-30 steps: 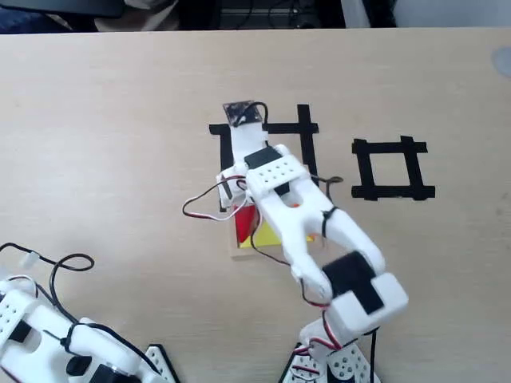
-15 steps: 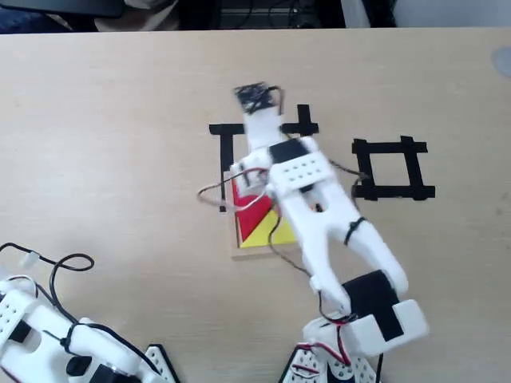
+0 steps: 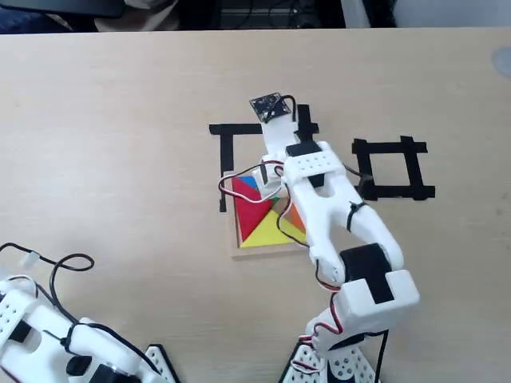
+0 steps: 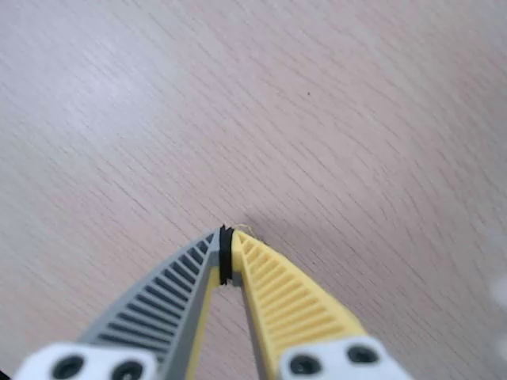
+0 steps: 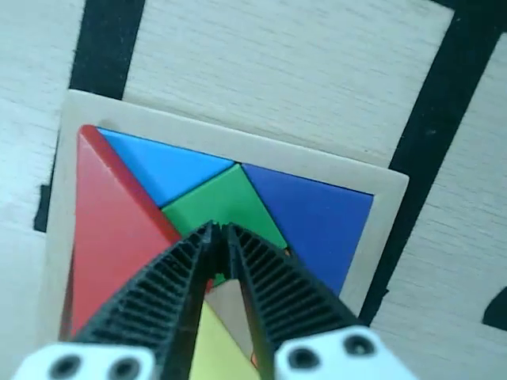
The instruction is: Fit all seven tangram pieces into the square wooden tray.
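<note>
The square wooden tray lies mid-table over the near part of a black tape outline. In the right wrist view the tray holds a red triangle, a light blue triangle, a green square, a dark blue piece and a yellow triangle. My right gripper is shut with nothing in it, its tips just above the green square. From above, the right arm covers the tray's right side, beside the red and yellow pieces. My left gripper is shut over bare table.
A second black tape square is marked to the right of the tray. The left arm sits folded at the near left corner with loose cables. Black tape runs around the tray on its left and far sides.
The right arm has swung to the right and drawn back, uncovering the coloured pieces in the tray's left half. The left arm has not moved.
</note>
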`<action>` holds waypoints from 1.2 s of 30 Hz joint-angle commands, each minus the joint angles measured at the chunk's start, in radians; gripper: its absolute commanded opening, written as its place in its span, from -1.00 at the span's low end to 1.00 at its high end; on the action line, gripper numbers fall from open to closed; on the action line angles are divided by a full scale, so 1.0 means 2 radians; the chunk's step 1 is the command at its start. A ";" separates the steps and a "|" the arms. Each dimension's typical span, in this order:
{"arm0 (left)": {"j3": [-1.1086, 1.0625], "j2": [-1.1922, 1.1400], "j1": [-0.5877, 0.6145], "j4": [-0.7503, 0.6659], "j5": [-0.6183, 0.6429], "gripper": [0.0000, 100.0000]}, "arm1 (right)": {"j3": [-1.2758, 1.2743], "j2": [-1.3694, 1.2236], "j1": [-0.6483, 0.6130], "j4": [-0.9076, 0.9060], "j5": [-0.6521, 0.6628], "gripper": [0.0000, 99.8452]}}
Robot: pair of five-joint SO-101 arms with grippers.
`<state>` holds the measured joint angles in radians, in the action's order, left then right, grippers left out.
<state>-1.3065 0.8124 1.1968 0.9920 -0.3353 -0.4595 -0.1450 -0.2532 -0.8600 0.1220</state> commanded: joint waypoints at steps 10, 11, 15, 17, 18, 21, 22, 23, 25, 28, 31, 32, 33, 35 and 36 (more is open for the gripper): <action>0.003 0.008 -0.005 -0.005 -0.001 -0.93 | 0.015 0.003 -0.035 -0.021 0.001 -0.98; 0.003 0.008 -0.005 -0.005 -0.001 -0.93 | 0.015 0.003 -0.037 -0.027 0.001 -0.98; 0.003 0.008 -0.005 -0.005 -0.001 -0.93 | 0.013 0.004 -0.051 -0.047 -0.022 -0.98; 0.003 0.008 -0.005 -0.005 -0.001 -0.93 | 0.016 0.005 -0.049 -0.048 -0.023 -0.98; 0.003 0.008 -0.005 -0.005 -0.001 -0.93 | 0.022 0.007 -0.044 -0.048 -0.023 -0.98; 0.003 0.008 -0.005 -0.005 -0.001 -0.93 | 0.032 0.033 -0.041 -0.056 -0.024 -0.98; 0.003 0.008 -0.005 -0.005 -0.001 -0.93 | 0.031 0.040 -0.048 -0.054 -0.020 -0.98; 0.003 0.008 -0.005 -0.005 -0.001 -0.93 | 0.028 0.042 -0.056 -0.038 -0.019 -0.98; 0.003 0.008 -0.006 -0.005 -0.001 -0.93 | 0.014 0.027 -0.056 0.003 -0.015 -0.98; 0.003 0.008 -0.007 -0.005 -0.001 -0.93 | 0.040 0.014 -0.041 -0.025 -0.017 -0.98; 0.008 0.008 -0.017 -0.005 -0.001 -0.93 | 0.121 0.057 -0.003 -0.130 -0.018 -0.98; 0.010 0.008 -0.031 -0.005 -0.001 -0.93 | 0.145 0.076 0.013 -0.163 -0.018 -0.98; 0.015 0.008 -0.049 -0.002 -0.001 -0.93 | 0.164 0.093 0.030 -0.190 -0.017 -0.98; 0.025 0.008 -0.088 -0.001 -0.001 -0.93 | 0.173 0.121 0.064 -0.222 -0.013 -0.98; 0.028 0.008 -0.105 -0.001 -0.001 -0.93 | 0.163 0.129 0.081 -0.226 -0.012 -0.98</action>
<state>-1.3065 0.8124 1.0817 0.9920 -0.3353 -0.1895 0.0222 -0.1857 -1.2375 0.0867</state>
